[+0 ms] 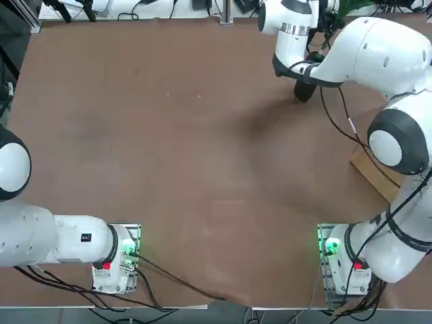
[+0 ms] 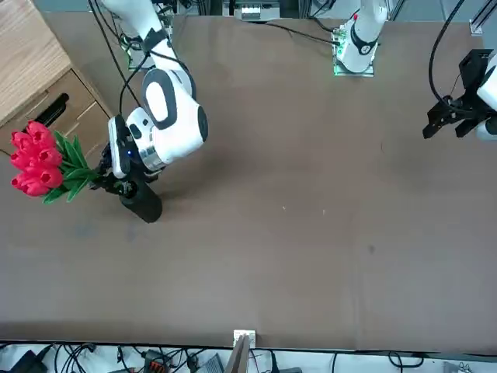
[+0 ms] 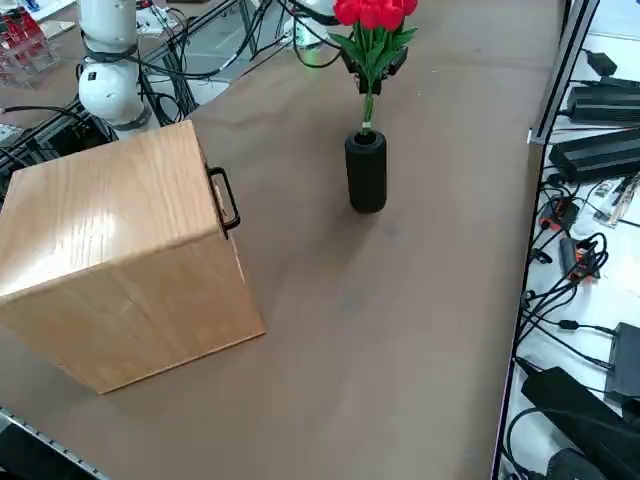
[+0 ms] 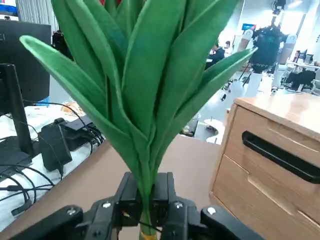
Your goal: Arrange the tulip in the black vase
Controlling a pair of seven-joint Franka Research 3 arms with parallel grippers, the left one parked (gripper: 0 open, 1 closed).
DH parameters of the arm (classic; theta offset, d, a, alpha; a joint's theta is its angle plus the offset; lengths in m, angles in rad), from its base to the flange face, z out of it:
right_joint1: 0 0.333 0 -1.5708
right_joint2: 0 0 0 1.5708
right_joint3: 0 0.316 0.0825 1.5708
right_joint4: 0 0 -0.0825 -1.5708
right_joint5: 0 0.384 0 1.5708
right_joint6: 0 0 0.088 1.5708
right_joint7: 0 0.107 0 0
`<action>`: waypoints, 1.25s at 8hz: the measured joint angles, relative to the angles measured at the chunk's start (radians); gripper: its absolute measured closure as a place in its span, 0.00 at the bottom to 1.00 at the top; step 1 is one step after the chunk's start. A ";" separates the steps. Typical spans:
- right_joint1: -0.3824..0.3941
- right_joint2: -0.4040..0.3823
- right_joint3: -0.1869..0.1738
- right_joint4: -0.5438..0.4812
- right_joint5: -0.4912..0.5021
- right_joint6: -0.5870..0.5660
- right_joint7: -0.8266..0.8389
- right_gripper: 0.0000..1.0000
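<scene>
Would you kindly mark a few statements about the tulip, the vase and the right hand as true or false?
1. The right hand is shut on the tulip. True.
2. The black vase lies on its side. False: it stands upright on the table.
3. The stem ends are at the vase's mouth. True.
4. The tulip blooms are yellow. False: they are red.
5. A wooden drawer box stands on the table apart from the vase. True.
</scene>
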 joint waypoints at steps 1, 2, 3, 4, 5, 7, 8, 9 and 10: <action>0.000 0.019 0.000 0.016 -0.001 0.000 0.010 0.88; 0.000 0.045 0.000 0.040 -0.005 -0.009 0.014 0.89; 0.000 0.067 0.000 0.061 -0.011 -0.023 0.016 0.89; 0.000 0.082 0.000 0.074 -0.012 -0.030 0.017 0.89; 0.001 0.094 0.000 0.078 -0.012 -0.033 0.029 0.89; 0.002 0.121 0.000 0.079 -0.012 -0.038 0.060 0.89; 0.007 0.133 0.000 0.080 -0.012 -0.047 0.062 0.89; 0.015 0.145 0.000 0.080 -0.012 -0.063 0.064 0.89; 0.025 0.156 0.001 0.080 -0.012 -0.077 0.064 0.89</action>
